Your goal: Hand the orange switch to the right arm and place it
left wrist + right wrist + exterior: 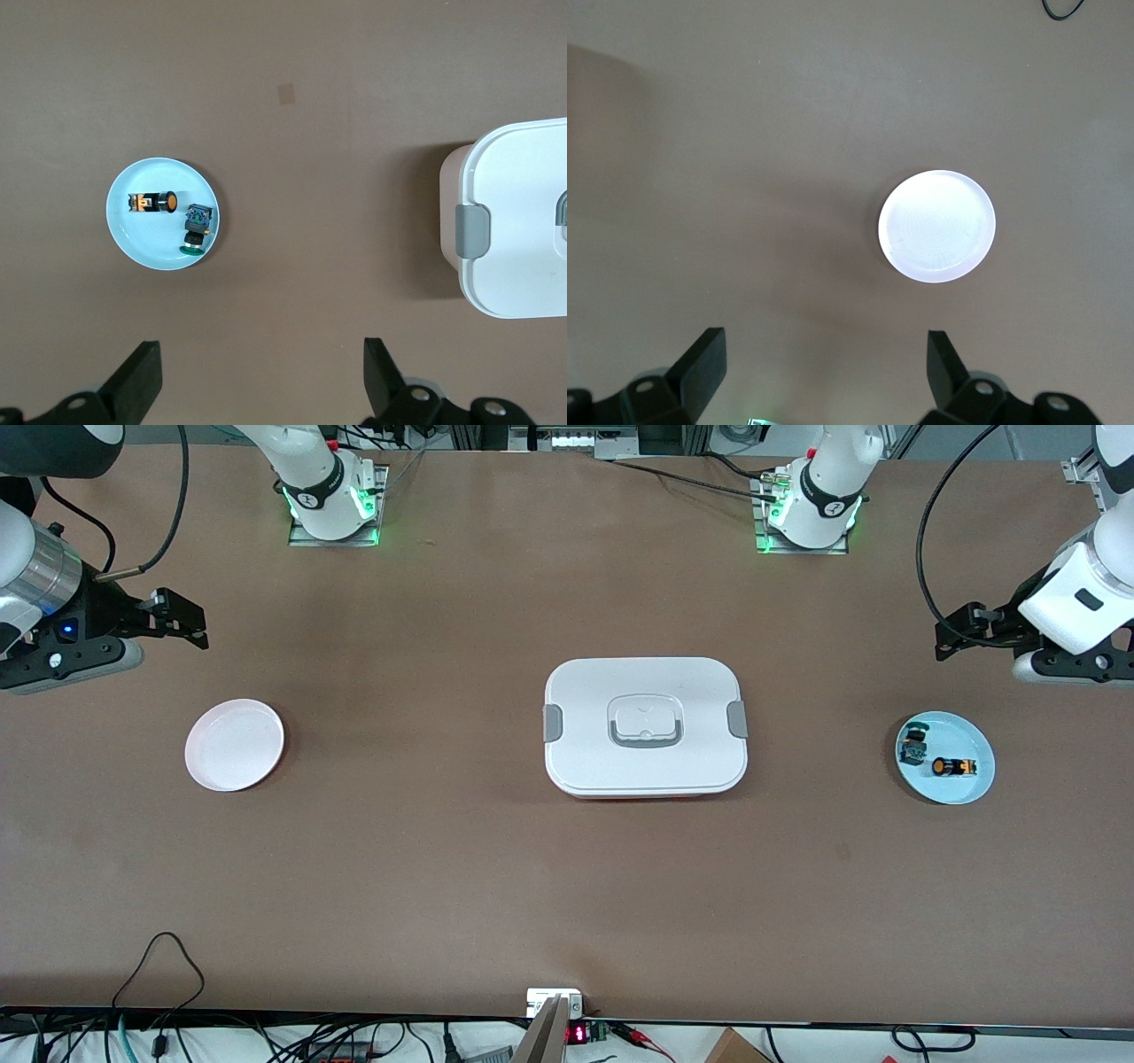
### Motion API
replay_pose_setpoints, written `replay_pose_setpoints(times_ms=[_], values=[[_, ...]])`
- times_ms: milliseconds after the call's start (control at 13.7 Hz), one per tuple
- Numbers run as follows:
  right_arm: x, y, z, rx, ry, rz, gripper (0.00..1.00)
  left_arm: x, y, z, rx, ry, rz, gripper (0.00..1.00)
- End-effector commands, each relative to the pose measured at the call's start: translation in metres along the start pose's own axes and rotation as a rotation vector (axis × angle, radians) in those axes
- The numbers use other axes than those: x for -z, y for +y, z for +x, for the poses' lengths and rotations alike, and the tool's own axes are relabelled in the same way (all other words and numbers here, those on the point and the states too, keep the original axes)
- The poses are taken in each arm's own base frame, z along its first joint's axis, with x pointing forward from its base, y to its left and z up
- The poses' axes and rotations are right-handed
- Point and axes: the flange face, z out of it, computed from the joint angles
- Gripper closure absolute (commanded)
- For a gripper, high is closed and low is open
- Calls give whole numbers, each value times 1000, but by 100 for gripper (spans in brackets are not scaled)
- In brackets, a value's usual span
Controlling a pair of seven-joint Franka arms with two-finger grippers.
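Observation:
The orange switch [953, 766] lies on its side on a small light blue plate [961, 735] toward the left arm's end of the table. In the left wrist view the switch [152, 203] lies on the same plate [146, 239]. My left gripper [946, 636] hangs open and empty in the air over bare table beside that plate; its jaws [263, 376] stand wide apart. My right gripper [202, 629] is open and empty over bare table near a white plate [234, 744], at the right arm's end. Its jaws [826, 372] are also wide apart.
A similar dark part with a teal-green cap [912, 746] shares the blue plate, also seen in the left wrist view [194, 230]. A white lidded box [645, 726] with grey clips sits mid-table. The white plate [936, 226] is empty.

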Motion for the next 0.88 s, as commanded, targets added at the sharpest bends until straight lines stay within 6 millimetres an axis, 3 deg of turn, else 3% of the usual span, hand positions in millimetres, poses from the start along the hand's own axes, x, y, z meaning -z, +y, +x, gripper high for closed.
replay_pose_setpoints(times_ms=[0,219,438,584,803], values=[[2,0,-2,-9,12,15,0,-3,-7,10,-11,-21,-15,0],[2,1,-2,-10,12,15,0,-21,-36,16,32,-57,-19,0],[2,0,-2,-9,12,15,0,-48,-100,16,-29,-105,-44,0],[2,0,-2,-9,12,15,0,-63,-128,21,2,-92,-48,0],[2,0,-2,-9,12,15,0,-121,-160,43,45,-115,-63,0]])
